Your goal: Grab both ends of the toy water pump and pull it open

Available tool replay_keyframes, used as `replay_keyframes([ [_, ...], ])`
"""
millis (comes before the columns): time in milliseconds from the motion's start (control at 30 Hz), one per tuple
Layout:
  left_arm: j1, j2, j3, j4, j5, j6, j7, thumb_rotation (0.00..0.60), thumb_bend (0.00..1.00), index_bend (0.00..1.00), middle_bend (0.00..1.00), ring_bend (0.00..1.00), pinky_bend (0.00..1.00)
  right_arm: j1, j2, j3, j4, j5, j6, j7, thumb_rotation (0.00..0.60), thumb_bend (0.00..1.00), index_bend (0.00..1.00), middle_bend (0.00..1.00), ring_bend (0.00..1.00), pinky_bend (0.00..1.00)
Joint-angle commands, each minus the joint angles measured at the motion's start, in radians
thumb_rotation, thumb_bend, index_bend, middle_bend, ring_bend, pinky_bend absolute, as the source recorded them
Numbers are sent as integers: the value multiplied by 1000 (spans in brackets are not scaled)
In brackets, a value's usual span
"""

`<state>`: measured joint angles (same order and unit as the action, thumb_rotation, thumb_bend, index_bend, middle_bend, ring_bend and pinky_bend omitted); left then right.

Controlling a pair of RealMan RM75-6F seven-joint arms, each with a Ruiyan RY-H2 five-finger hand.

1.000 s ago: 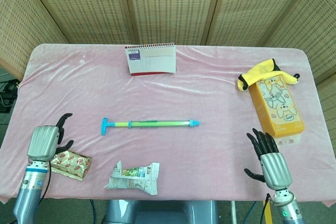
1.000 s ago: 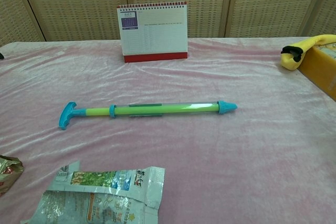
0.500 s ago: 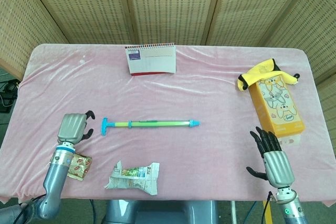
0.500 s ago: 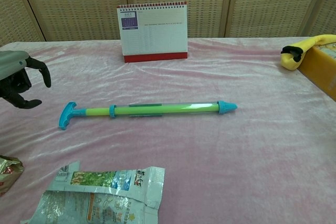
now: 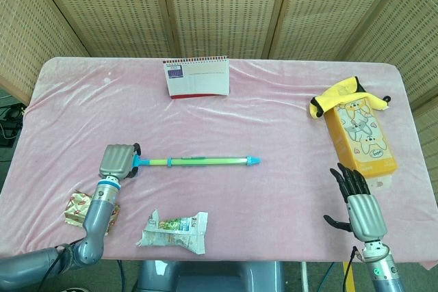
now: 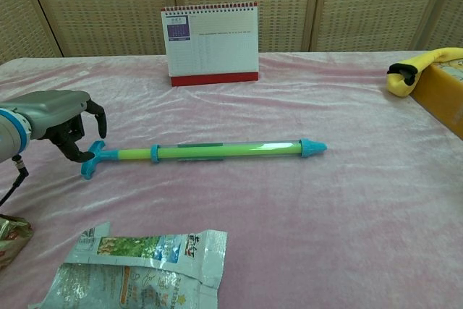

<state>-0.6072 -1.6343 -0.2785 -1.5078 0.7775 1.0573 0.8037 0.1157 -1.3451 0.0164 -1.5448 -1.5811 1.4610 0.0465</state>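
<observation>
Velvet-like pink cloth (image 5: pixel 287 121) is covering the table; one slim green plastic toy water pump (image 6: pixel 206 152) is lying mid-table. Left hand (image 6: pixel 61 124) is curling over its T-handle, ungripped; right hand (image 5: pixel 356 200) is spreading near the front edge.

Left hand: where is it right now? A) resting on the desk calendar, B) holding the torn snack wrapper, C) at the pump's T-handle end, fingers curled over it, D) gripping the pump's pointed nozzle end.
C: in the chest view the left hand sits at the T-handle end of the toy water pump, fingers curled over the handle; whether it grips it yet is unclear.
</observation>
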Motion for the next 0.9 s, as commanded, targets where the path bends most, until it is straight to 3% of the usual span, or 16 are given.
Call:
replay_keyframes([
  [33,-27,-25,2,30,-21,-4,20,600,338,414,965,870,815,0,3,3,0,4,0,7,600,190,0,0,0,0],
  [533,-113,-120,17,150,-108,-26,58,600,340,445,965,871,815,2,12,9,0,12,-3,36,600,190,0,0,0,0],
  [633,-125,-137,23,174,-124,-28,64,600,400,478,965,871,815,2,13,9,-2,9,0,41,600,190,0,0,0,0],
  [800,-133,-154,33,192,-126,-20,57,600,602,727,965,870,815,2,15,7,-4,4,4,47,600,189,0,0,0,0],
  [900,-128,-153,34,183,-100,2,31,600,639,818,965,870,815,1,16,5,-6,0,5,48,600,190,0,0,0,0],
])
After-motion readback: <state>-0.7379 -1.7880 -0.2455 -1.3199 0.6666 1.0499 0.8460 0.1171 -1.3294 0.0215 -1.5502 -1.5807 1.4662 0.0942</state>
